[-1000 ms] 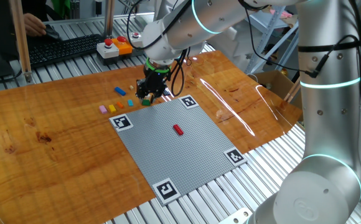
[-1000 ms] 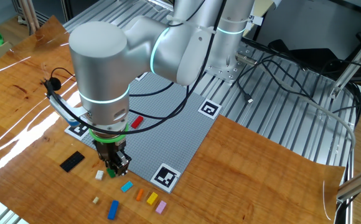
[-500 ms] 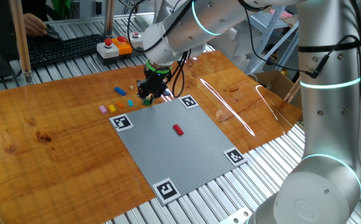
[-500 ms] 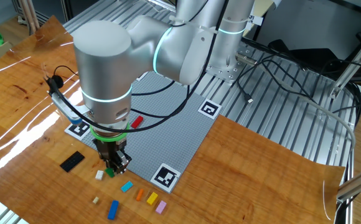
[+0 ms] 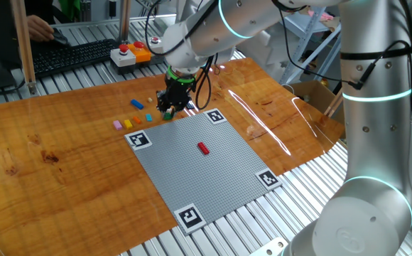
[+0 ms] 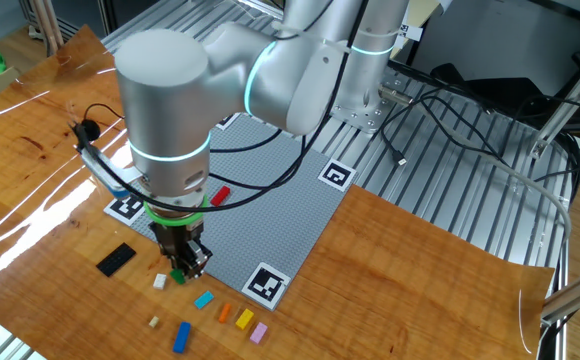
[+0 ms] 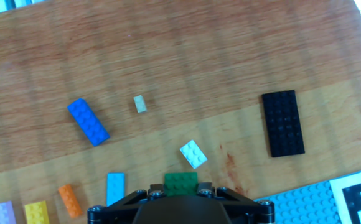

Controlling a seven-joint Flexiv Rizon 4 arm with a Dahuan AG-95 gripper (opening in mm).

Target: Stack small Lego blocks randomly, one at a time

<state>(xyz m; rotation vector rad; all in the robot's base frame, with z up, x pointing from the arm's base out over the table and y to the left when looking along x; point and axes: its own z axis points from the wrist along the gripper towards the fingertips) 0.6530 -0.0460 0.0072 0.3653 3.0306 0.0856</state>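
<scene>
The green Lego block (image 7: pixel 181 182) is seen at 6 o'clock in the hand view, gripped between the narrowly set fingers of the gripper (image 6: pixel 183 268) and still resting on the wooden table (image 6: pixel 420 250). In that view, a white block (image 7: pixel 193 154) lies at 12 o'clock from it, a light blue block (image 7: pixel 114 188) at 9 o'clock, and a dark blue block (image 7: pixel 88 122) at 10 o'clock. A black plate (image 7: pixel 283 122) is seen at 2 o'clock. A red block (image 5: pixel 203 148) rests on the grey baseplate (image 5: pixel 213 171).
</scene>
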